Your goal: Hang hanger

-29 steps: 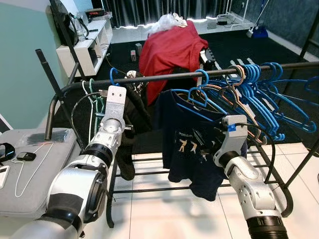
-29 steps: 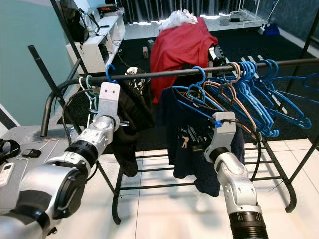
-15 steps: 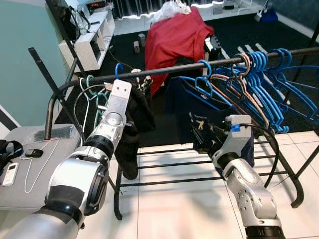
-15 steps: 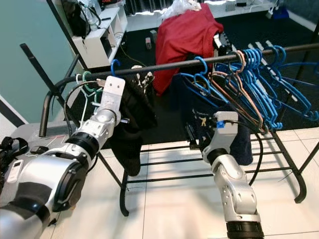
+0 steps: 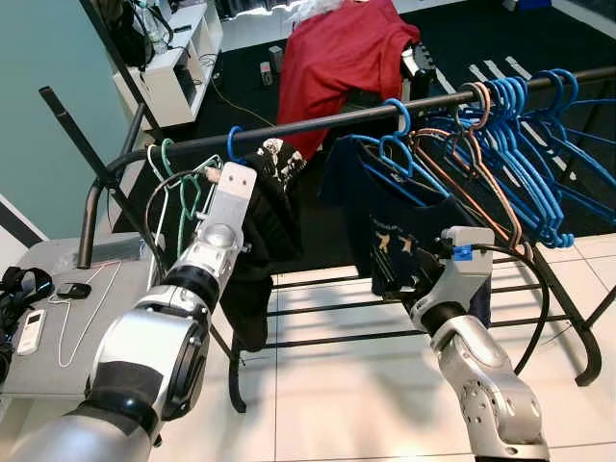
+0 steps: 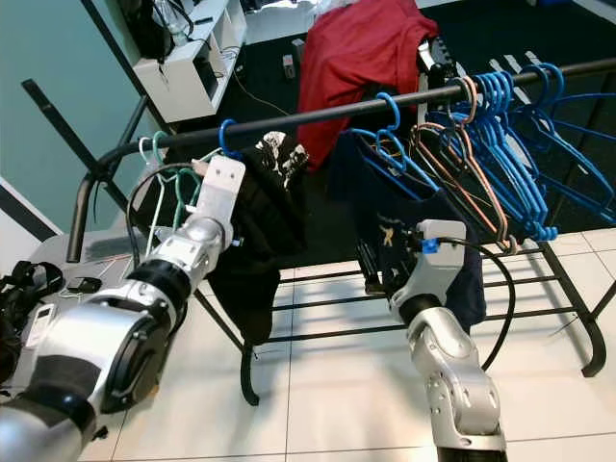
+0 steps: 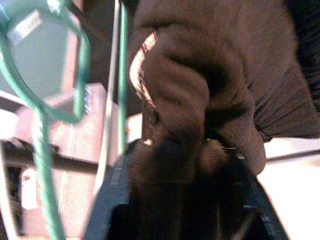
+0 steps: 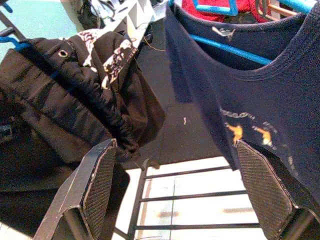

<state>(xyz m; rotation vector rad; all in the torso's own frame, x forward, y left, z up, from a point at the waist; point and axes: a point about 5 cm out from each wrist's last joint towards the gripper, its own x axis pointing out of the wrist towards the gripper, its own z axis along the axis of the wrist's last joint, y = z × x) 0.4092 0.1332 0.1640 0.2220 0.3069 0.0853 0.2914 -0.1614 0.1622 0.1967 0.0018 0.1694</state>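
Note:
A black rail [image 5: 318, 123] runs across the rack. A blue hanger [image 5: 234, 144] is hooked on it at the left and carries a black garment [image 5: 268, 217] with a white print. My left gripper [image 7: 185, 200] reaches up against that garment, shut on a bunch of its dark fabric just below the rail. A navy t-shirt [image 5: 390, 207] hangs on another blue hanger in the middle. In front of the t-shirt's lower part my right gripper [image 8: 180, 200] stands open, its fingers [image 8: 97, 185] wide apart with nothing between them.
Several bare blue hangers [image 5: 525, 144] crowd the rail's right half, and green hangers [image 5: 173, 178] hang at its left end. A red garment [image 5: 337, 48] is draped behind the rack. A grey table [image 5: 87, 318] with a remote stands at the left. White tile floor [image 5: 346, 404] lies below.
The whole view has shifted as the camera moved and now looks more steeply down on the rack. The left gripper keeps its place relative to the black garment, but the t-shirt's lower part no longer hangs below the right gripper's fingers.

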